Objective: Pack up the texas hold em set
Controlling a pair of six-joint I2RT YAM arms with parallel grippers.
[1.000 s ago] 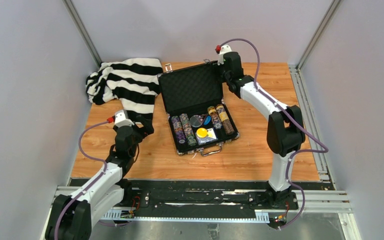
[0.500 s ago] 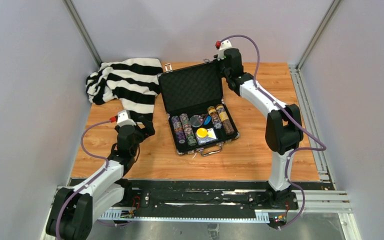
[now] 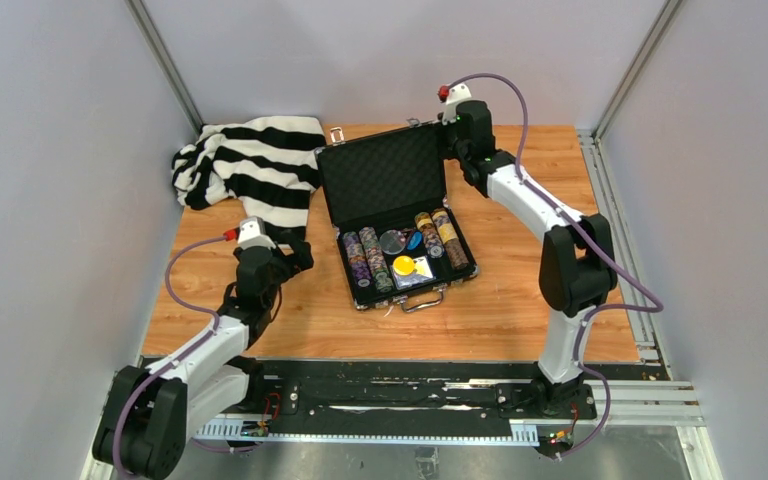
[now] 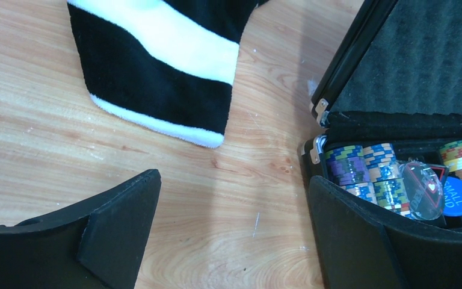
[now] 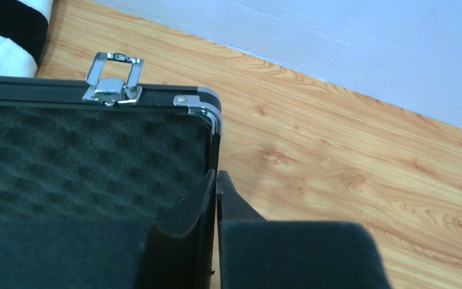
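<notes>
Left gripper (image 4: 234,195) nudged toward case (image 4: 361,127) — jaws wide; right gripper (image 5: 216,180) pinching lid (image 5: 96,156) — cloth (image 3: 255,165) beside

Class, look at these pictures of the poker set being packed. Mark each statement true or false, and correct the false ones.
1. The case stands open. True.
2. The left gripper holds the cloth. False: its jaws are open over bare table, clear of the cloth.
3. The right gripper is shut on the edge of the lid. True.
4. The chips lie loose on the table. False: they sit in rows inside the case.
</notes>
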